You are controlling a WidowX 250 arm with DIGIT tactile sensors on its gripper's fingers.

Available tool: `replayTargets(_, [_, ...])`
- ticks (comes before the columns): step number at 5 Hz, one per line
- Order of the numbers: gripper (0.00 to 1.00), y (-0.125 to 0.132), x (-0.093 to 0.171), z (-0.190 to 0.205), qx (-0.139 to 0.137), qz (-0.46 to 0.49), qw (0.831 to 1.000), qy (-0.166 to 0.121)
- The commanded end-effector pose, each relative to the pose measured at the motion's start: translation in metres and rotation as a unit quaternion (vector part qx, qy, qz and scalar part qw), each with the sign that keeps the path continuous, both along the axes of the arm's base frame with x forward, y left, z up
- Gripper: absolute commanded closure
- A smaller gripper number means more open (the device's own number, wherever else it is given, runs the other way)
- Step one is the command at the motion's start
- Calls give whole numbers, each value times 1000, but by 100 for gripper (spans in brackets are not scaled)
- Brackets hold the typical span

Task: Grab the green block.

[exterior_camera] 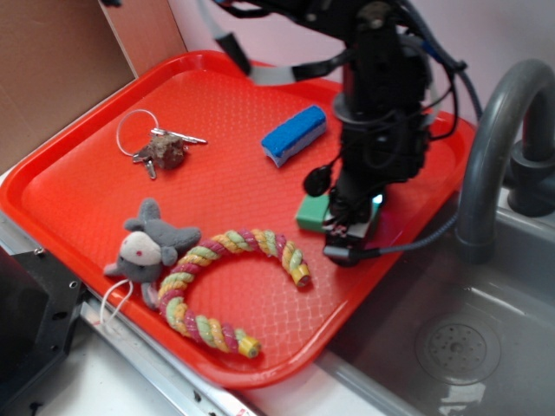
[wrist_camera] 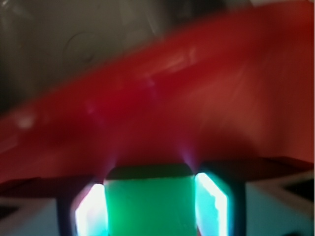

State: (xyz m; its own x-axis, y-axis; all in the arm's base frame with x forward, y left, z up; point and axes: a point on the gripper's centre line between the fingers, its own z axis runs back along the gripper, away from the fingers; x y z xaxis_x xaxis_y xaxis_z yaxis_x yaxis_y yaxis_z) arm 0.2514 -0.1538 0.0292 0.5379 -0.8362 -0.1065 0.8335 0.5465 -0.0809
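The green block [exterior_camera: 310, 212] lies on the red tray [exterior_camera: 234, 186] near its right rim, mostly covered by the arm. My gripper [exterior_camera: 351, 227] is lowered straight onto it. In the wrist view the green block [wrist_camera: 150, 206] fills the gap between the two glowing pads [wrist_camera: 91, 211], and both pads press against its sides. The gripper is shut on the block, which still rests on the tray [wrist_camera: 162, 113].
A blue-and-white sponge [exterior_camera: 295, 134] lies to the left of the arm. A key ring [exterior_camera: 160, 147], a grey mouse toy [exterior_camera: 149, 247] and a coloured rope ring [exterior_camera: 230, 286] lie to the left. A sink [exterior_camera: 460, 347] with a grey faucet [exterior_camera: 494, 147] borders the tray's right edge.
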Motion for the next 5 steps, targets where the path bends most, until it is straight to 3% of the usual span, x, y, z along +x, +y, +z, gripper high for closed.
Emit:
replayTargets(1, [100,75,5,116,-87,244,961,-94])
replayTargets(2, [100,96,-15,167,-50,358,924,-124])
replayTargets(3, [100,106,-37,194,-50,472,870,-136])
replayTargets(4, [100,105,-31,188,-41,579,805,-125])
replayTargets(5, [99,107,-24,184,-39,624,774,-101])
